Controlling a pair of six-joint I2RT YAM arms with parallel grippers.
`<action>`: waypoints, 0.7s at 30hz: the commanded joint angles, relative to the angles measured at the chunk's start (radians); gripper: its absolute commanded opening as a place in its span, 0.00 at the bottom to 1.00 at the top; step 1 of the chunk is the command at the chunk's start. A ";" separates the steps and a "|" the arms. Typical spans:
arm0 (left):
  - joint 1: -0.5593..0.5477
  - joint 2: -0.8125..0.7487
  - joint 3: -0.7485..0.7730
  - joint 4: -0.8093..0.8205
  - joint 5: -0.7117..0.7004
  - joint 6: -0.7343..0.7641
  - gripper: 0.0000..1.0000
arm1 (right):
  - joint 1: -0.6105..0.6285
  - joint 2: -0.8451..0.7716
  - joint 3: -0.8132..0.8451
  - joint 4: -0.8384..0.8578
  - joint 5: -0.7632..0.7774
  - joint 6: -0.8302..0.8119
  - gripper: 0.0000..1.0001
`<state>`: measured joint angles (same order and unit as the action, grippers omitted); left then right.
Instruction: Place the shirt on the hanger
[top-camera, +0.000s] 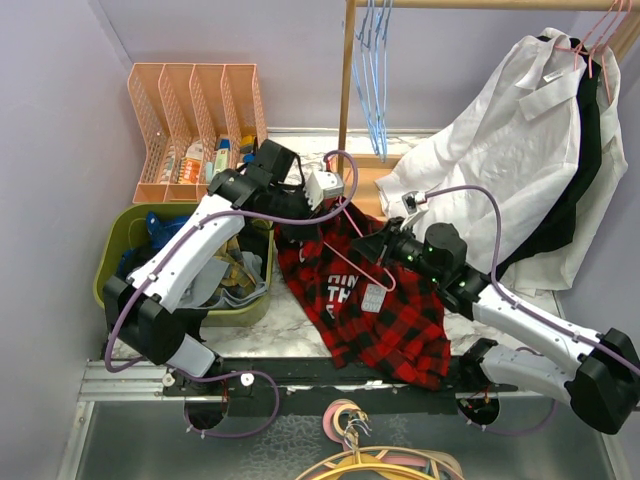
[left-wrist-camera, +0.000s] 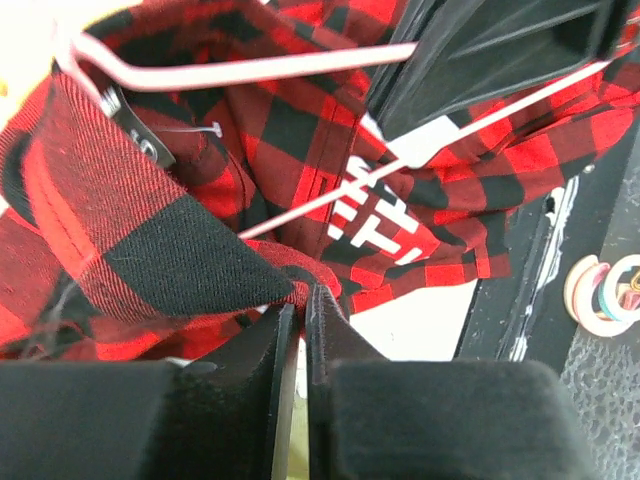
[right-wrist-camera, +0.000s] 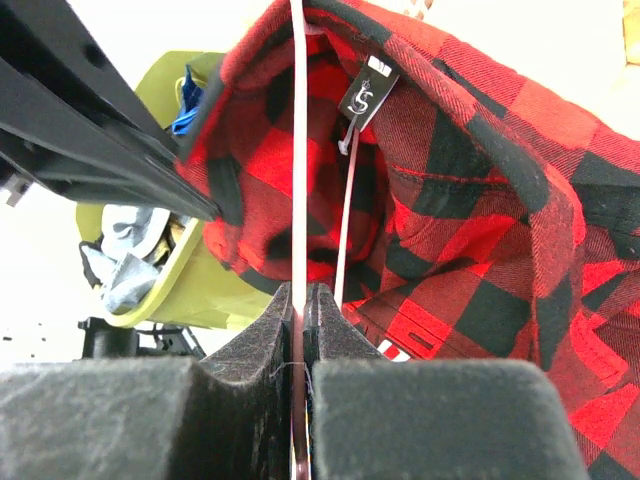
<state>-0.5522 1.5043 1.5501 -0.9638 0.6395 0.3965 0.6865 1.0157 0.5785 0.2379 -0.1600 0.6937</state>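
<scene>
Observed buffalo-plaid flannel shirt (top-camera: 385, 325) spread between both arms, beside green bin (top-camera: 112, 255); pink hanger (top-camera: 352, 255) partly inside neck opening. Noted right gripper (right-wrist-camera: 300, 292) clamped on hanger wire, left gripper (left-wrist-camera: 303, 295) pinching collar fabric. Advise steadying hanger, drawing collar over its shoulder without tugging.

Lettering (top-camera: 341, 284) on shirt (top-camera: 400, 330) partly covered by folds, hanger (right-wrist-camera: 298, 150) cut off at the top edge, neck label (right-wrist-camera: 366, 88) print too small to be read
</scene>
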 joint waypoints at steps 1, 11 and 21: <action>-0.008 -0.030 -0.109 0.086 -0.114 -0.032 0.22 | 0.002 0.017 -0.020 0.139 0.059 -0.025 0.01; -0.024 -0.042 -0.129 0.086 -0.049 -0.023 0.68 | 0.002 0.029 -0.111 0.264 0.055 -0.009 0.01; 0.237 0.015 0.112 0.056 0.050 0.050 0.67 | 0.002 0.196 -0.106 0.330 0.022 -0.018 0.01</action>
<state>-0.3767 1.4899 1.5482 -0.9035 0.6327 0.4202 0.6872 1.1439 0.4648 0.4808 -0.1322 0.6868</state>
